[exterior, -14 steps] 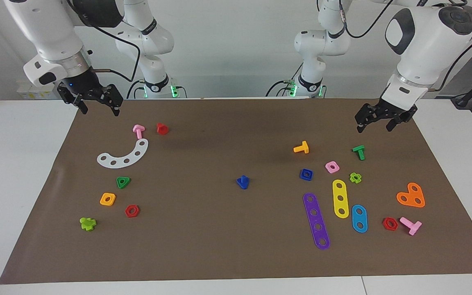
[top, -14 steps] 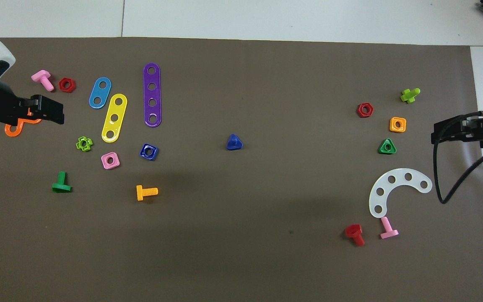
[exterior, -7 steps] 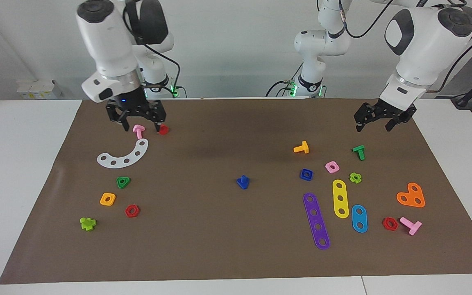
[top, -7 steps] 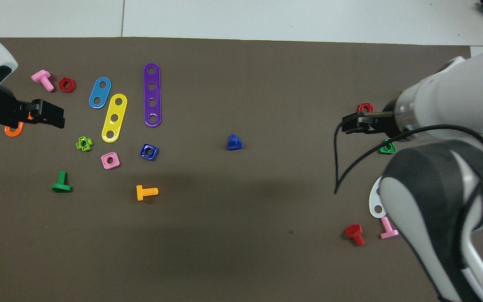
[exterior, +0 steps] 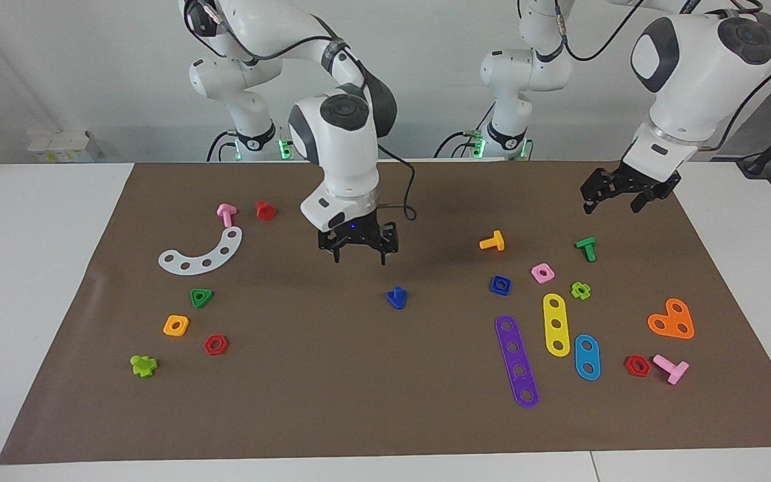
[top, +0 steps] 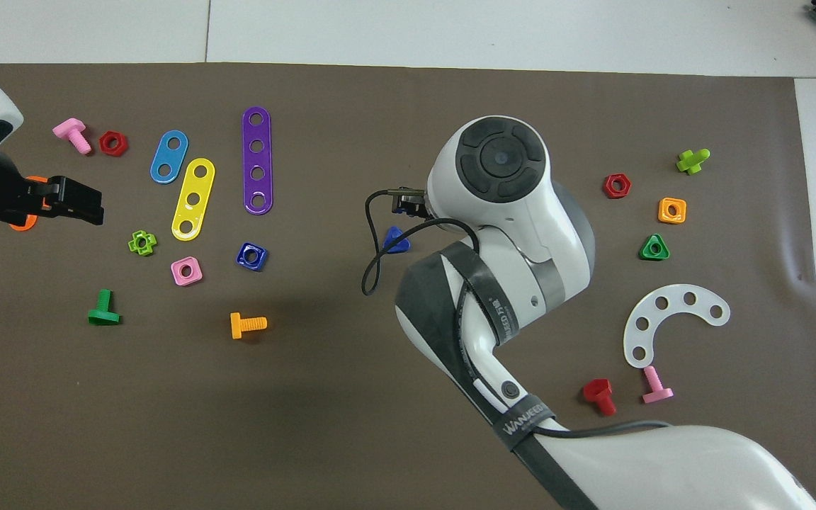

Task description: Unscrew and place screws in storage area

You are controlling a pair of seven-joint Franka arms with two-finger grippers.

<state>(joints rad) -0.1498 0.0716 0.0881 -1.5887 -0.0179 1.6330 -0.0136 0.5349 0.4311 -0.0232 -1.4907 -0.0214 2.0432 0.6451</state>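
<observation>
The dark-blue bolt (exterior: pixel 397 297) with a triangular head stands on its head in the middle of the brown mat; it also shows in the overhead view (top: pixel 395 241). Its dark-blue square nut (exterior: pixel 500 285) lies apart from it toward the left arm's end, also seen from overhead (top: pixel 251 256). My right gripper (exterior: pixel 359 257) hangs open and empty in the air over the mat's middle, still well above the bolt and not touching it. In the overhead view its own wrist hides most of it. My left gripper (exterior: pixel 612 205) waits open and empty, raised over the left arm's end of the mat (top: pixel 86 205).
An orange bolt (exterior: pixel 492 241), pink nut (exterior: pixel 542 272), green bolt (exterior: pixel 586 248) and purple (exterior: pixel 517 361), yellow (exterior: pixel 556 325) and blue strips (exterior: pixel 587 357) lie around the blue nut. A white curved plate (exterior: pixel 201 253), green triangular nut (exterior: pixel 201 297) and other nuts lie toward the right arm's end.
My right arm has swung from the right arm's end of the mat to the middle and lowered partway, still well above the blue bolt. The left gripper has barely moved. No part has moved.
</observation>
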